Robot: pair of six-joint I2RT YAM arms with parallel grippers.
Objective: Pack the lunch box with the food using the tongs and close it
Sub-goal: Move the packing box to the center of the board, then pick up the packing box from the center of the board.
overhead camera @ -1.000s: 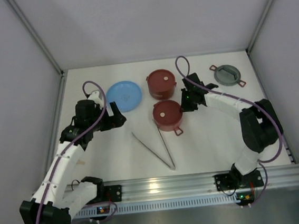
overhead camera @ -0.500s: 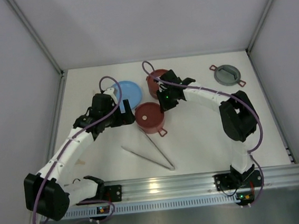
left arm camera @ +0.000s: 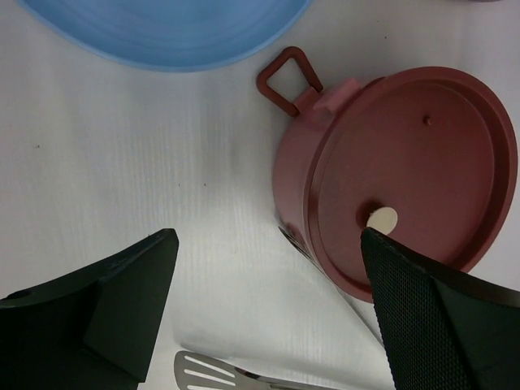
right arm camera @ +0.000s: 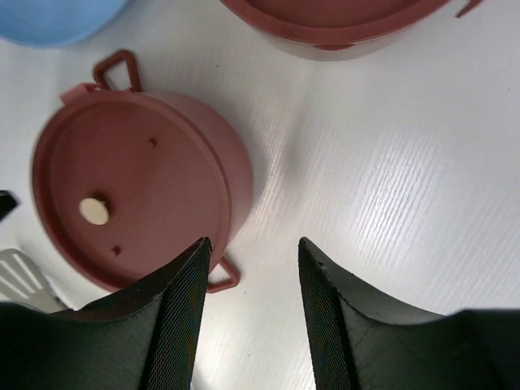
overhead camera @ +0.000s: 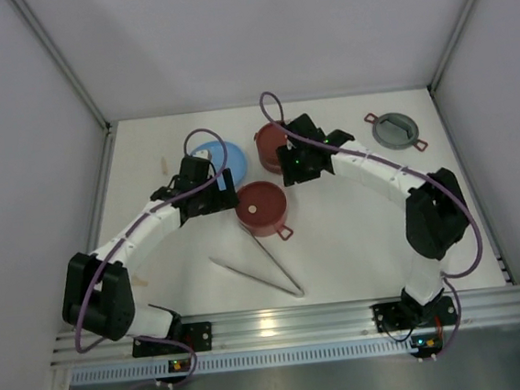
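The lunch box stands in parts: a dark-red lidded bowl (overhead camera: 261, 208) mid-table, a second lidded bowl (overhead camera: 270, 142) behind it, and the grey two-eared cover (overhead camera: 395, 129) at the back right. My left gripper (overhead camera: 221, 199) is open just left of the near bowl (left arm camera: 406, 175), whose side lies by the right finger (left arm camera: 439, 317). My right gripper (overhead camera: 294, 168) is open above and to the right of that bowl (right arm camera: 134, 187), with only bare table between its fingers (right arm camera: 175, 325). The silver tongs (overhead camera: 263, 270) lie in a V in front. No food is in view.
A light-blue plate (overhead camera: 229, 156) sits behind my left gripper, partly hidden by the arm. White walls close the table at the back and sides. The aluminium rail (overhead camera: 291, 323) with both arm bases runs along the near edge.
The right gripper dragged the near bowl leftward, then opened and drew back off it toward the far bowl. The left arm stretched right and forward to the bowl's left side.
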